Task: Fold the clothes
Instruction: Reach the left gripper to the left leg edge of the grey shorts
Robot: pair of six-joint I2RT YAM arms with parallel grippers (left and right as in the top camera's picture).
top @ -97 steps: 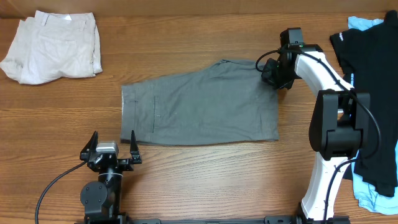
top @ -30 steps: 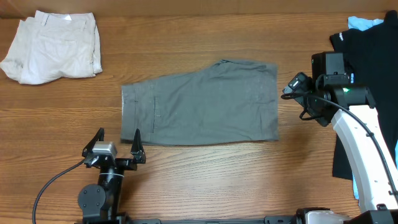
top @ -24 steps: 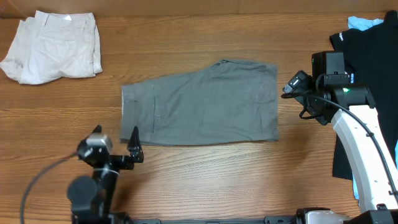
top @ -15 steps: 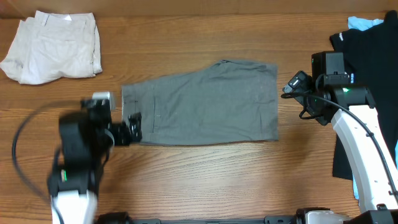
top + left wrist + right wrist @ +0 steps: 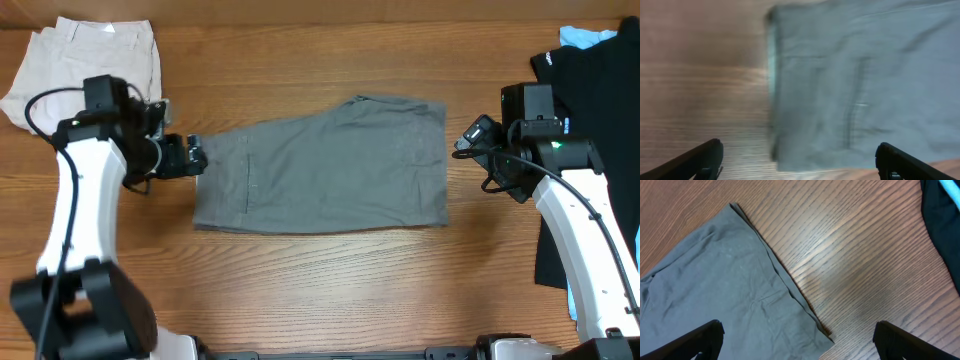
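Observation:
The clothes, a pair of grey shorts (image 5: 320,165), lie flat in the middle of the wooden table, waistband to the left. My left gripper (image 5: 196,157) hovers open at the waistband edge. Its view is blurred, with the shorts (image 5: 855,85) ahead and nothing between the jaws of the left gripper (image 5: 800,162). My right gripper (image 5: 468,150) stands open just right of the leg hems, apart from the cloth. In the right wrist view the lower hem corner of the shorts (image 5: 715,295) lies between the wide jaws of the right gripper (image 5: 800,342).
Cream shorts (image 5: 85,75) lie bunched at the back left corner. A pile of black (image 5: 600,110) and light-blue (image 5: 585,38) garments covers the right edge behind the right arm, and the black cloth (image 5: 942,220) also shows in the right wrist view.
The left arm has moved toward the back of the table along the waistband edge of the grey shorts. The right arm, earlier at the shorts' far right corner, has held still over the last second.

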